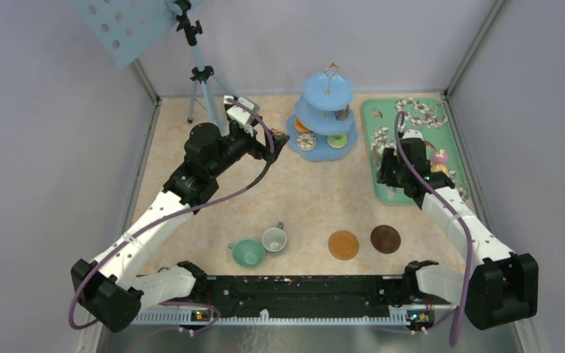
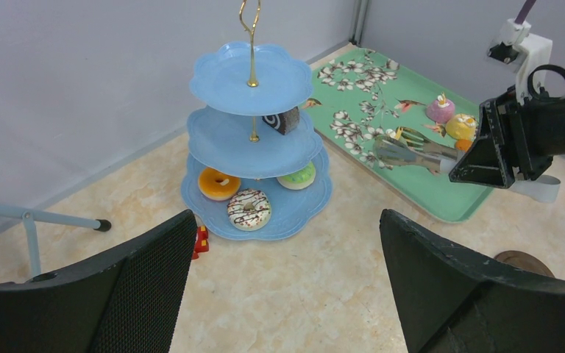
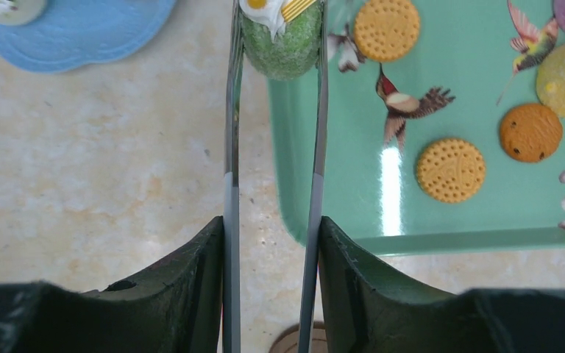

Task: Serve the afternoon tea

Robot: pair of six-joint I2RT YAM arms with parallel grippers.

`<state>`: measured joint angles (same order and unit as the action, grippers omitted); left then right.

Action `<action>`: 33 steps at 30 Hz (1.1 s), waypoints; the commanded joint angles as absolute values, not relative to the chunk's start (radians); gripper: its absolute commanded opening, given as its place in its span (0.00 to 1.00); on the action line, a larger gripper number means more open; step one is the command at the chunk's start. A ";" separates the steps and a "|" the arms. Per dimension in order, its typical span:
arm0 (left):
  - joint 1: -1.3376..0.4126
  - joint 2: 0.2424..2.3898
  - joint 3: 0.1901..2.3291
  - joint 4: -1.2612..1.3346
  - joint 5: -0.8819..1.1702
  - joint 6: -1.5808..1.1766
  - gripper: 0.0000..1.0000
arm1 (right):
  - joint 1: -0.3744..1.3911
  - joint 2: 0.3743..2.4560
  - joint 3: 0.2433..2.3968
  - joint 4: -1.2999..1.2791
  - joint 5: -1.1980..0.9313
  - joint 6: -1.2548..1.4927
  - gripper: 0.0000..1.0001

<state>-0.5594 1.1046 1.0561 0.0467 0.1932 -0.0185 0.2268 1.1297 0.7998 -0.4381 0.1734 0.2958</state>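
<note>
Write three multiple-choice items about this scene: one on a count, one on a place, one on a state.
1. How many donuts lie on the bottom tier of the stand?
A one
B three
C five

2. Where are the two cups?
A on the coasters
B on the table
C on the stand

3. What do the tongs pinch?
A a green cupcake
B a cup
C nothing

Answers:
1 B: an orange, a white and a green one show there.
2 B: both stand on the table, left of the coasters.
3 A: the two tips squeeze it from both sides.
</note>
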 commanded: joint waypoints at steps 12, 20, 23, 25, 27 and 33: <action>-0.565 1.092 1.049 0.092 0.193 -0.011 0.99 | 0.433 1.296 1.107 -0.204 -0.150 0.407 0.17; -0.565 1.091 1.051 0.091 0.195 -0.009 0.99 | 0.453 1.429 1.190 -0.102 -0.133 0.469 0.17; -0.565 1.089 1.051 0.092 0.195 -0.009 0.99 | 0.454 1.480 1.220 -0.081 -0.124 0.474 0.17; -0.565 1.089 1.050 0.092 0.195 -0.009 0.99 | 0.454 1.512 1.235 -0.064 -0.116 0.480 0.17; -0.565 1.090 1.049 0.091 0.192 -0.009 0.99 | 0.456 1.545 1.248 -0.049 -0.101 0.487 0.17; -0.566 1.090 1.049 0.092 0.193 -0.009 0.99 | 0.469 1.619 1.304 -0.032 -0.033 0.479 0.19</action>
